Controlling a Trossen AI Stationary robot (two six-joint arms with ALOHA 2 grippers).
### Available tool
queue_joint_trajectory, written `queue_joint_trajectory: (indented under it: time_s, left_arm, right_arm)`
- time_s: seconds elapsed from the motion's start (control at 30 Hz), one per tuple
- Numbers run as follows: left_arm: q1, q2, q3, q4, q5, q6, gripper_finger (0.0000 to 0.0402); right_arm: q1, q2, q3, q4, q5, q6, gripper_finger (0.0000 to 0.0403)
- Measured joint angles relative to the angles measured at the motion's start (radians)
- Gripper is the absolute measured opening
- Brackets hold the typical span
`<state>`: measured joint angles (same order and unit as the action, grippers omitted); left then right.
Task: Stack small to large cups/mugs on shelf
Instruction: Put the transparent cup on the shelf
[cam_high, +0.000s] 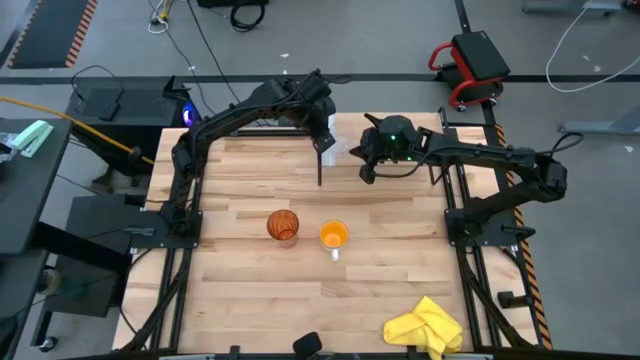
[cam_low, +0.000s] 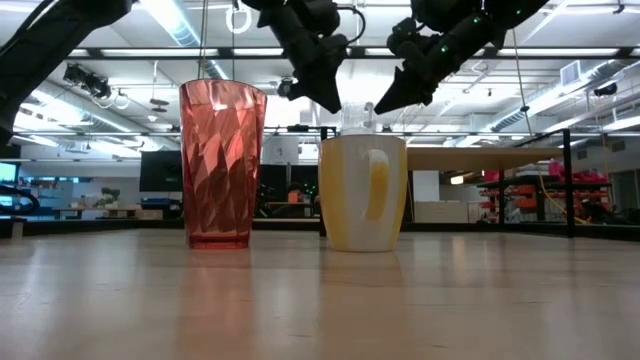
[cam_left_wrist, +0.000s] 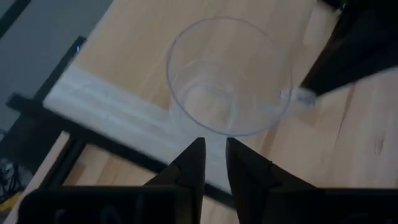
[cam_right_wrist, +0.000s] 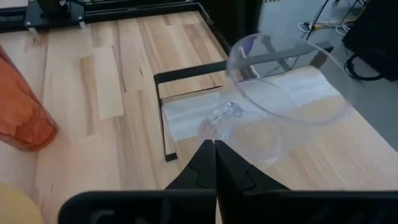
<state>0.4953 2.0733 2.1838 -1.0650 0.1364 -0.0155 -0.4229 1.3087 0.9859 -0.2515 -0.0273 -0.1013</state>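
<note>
- The counter (cam_high: 380, 290), a light wooden top, is seen whole only in the high view; in the low view only its near surface is shown, with a room behind.
- The shelf (cam_high: 345, 135) stands at the far right of the counter. Its light board, pale end panel and black frame are shown most clearly in the right wrist view (cam_right_wrist: 186, 118); in the low view most of it shows to the right of the mug.
- The tall amber tumbler (cam_high: 283, 225) stands upright near the counter's middle, mouth up, its long axis vertical. Its faceted wall is shown only in the low view (cam_low: 222, 165).
- The orange mug (cam_high: 334, 236) stands upright just beside the tumbler, apart from it. Its pale handle is turned towards the near edge and faces the camera in the low view (cam_low: 362, 192).
- A yellow cloth (cam_high: 425, 327) lies crumpled at the near right corner, well apart from the rest.
- The clear glass cup (cam_left_wrist: 227, 84) sits upright on the shelf, mouth up; from above it can barely be made out.
- The left gripper (cam_left_wrist: 214, 158) hangs just beside the cup's rim, jaws narrow, nothing seen between them.
- The right gripper (cam_right_wrist: 214, 152) is closed, its tips at the cup's handle (cam_right_wrist: 225, 113); whether the handle is pinched cannot be told.
</note>
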Motion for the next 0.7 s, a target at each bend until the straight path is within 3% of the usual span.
queue_joint_trajectory:
  time_s: [0.5,0.7]
  left_arm:
    - [0.007,0.022,0.0,0.018,0.003,0.002,0.0064]
    - [0.032,0.023,0.032,-0.085,-0.001,0.012,0.0068]
  right_arm:
    - [-0.016,0.0,0.0,-0.028,0.018,-0.004,0.0]
    - [-0.016,-0.011,0.0,-0.074,0.054,0.003,0.0]
